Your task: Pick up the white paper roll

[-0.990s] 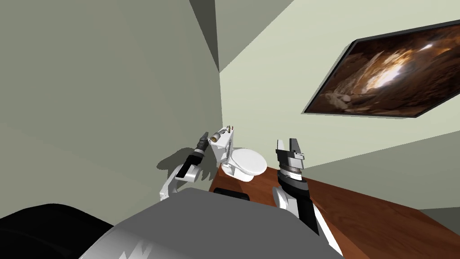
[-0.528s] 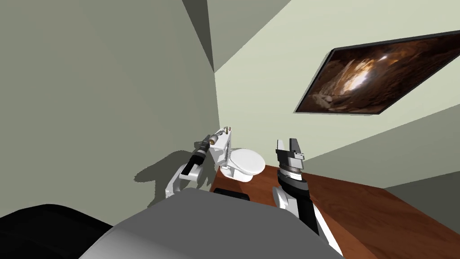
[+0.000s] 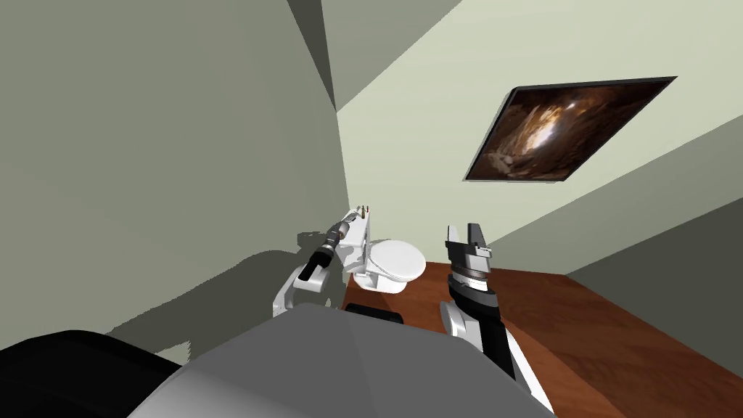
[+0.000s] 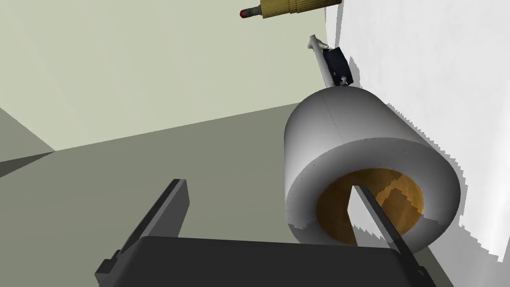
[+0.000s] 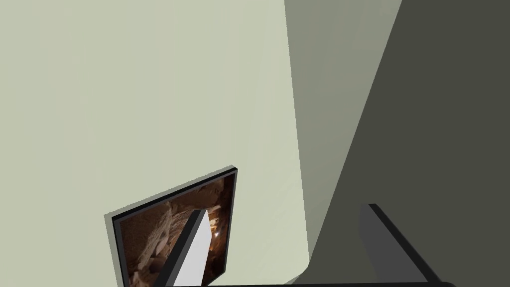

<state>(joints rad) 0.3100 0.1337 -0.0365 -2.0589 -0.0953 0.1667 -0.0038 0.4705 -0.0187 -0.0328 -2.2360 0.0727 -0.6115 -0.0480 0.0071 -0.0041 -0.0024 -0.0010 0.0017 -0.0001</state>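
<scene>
Left gripper (image 4: pixel 265 185) nearer; jaws apart at paper roll (image 4: pixel 348 134)

Nothing readable here tbh: no text, labels, brands or numbers on the paper roll (image 4: pixel 363 144), the toilet (image 3: pixel 384 263) or the framed picture (image 3: pixel 559 130).

A: Bright?
B: Evenly, no glare. The white-and-dark left arm (image 3: pixel 312 268) casts a broad grey shadow on the pale green wall (image 3: pixel 145 145).
A: Sharp?
B: Yes; shadow edges jagged beside the grey-shaded white paper roll (image 4: pixel 348 144); walls splay cornerwards.
</scene>
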